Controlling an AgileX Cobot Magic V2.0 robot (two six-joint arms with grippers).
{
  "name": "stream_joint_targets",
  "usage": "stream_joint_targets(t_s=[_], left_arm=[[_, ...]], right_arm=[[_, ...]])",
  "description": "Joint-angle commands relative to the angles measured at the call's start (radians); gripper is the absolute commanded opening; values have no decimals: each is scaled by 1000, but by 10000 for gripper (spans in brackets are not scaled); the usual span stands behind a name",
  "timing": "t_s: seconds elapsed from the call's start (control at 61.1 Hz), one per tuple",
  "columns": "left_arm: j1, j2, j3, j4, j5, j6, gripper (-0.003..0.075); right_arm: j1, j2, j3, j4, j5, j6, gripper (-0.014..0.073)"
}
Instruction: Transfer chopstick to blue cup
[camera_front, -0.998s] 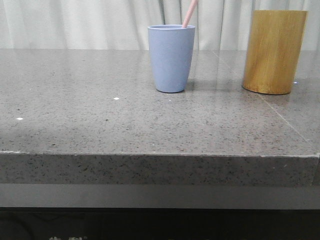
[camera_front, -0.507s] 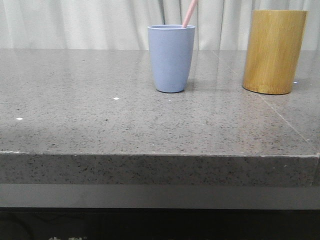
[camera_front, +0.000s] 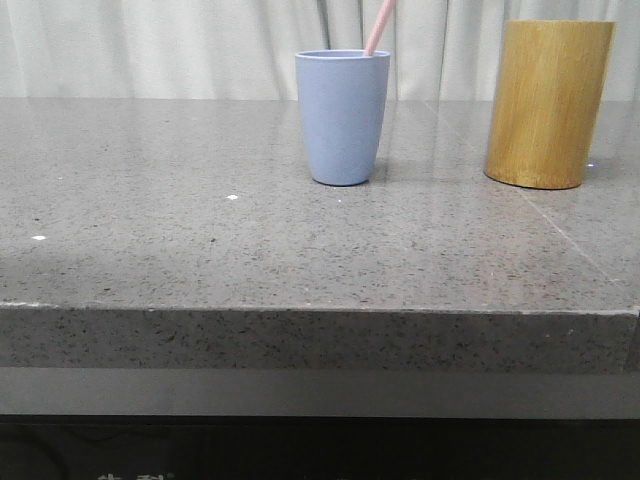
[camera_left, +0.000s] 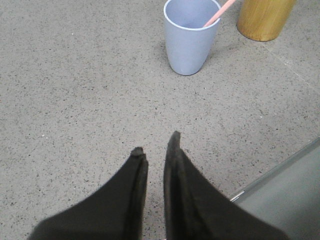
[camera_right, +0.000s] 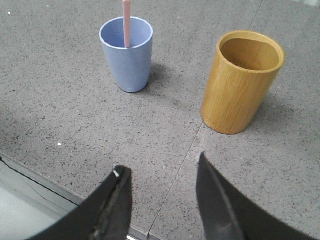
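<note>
The blue cup (camera_front: 342, 118) stands upright at the middle back of the grey stone table. A pale pink chopstick (camera_front: 379, 27) leans inside it, its end sticking out above the rim. The cup (camera_left: 190, 42) and chopstick (camera_left: 218, 13) also show in the left wrist view, and the cup (camera_right: 126, 55) and chopstick (camera_right: 126, 22) in the right wrist view. My left gripper (camera_left: 156, 142) is empty, its jaws nearly together, well back from the cup. My right gripper (camera_right: 162, 161) is open and empty near the table's front edge. Neither gripper shows in the front view.
A taller tan bamboo cylinder holder (camera_front: 548, 103) stands to the right of the blue cup; from the right wrist view (camera_right: 241, 82) its inside looks empty. The table's front edge (camera_front: 320, 310) runs across the front view. A seam in the stone (camera_right: 185, 160) runs past the holder.
</note>
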Motion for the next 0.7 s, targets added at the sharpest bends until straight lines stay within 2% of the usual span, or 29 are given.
stream_joint_targets(t_s=[0.0, 0.065, 0.164, 0.311, 0.687], left_arm=[[2, -10, -27, -10, -71, -9, 55], [2, -10, -27, -10, -69, -9, 31], [2, -10, -27, -10, -69, -9, -19], [2, -10, -27, -10, -69, -9, -19], [2, -10, -27, -10, -71, -9, -19]], right_arm=[[-2, -28, 10, -2, -119, 2, 326], [-2, -38, 18, -2, -124, 2, 267], [-2, -38, 19, -2, -125, 2, 127], [-2, -38, 19, -2, -125, 2, -73], [-2, -38, 19, -11, -114, 2, -67]])
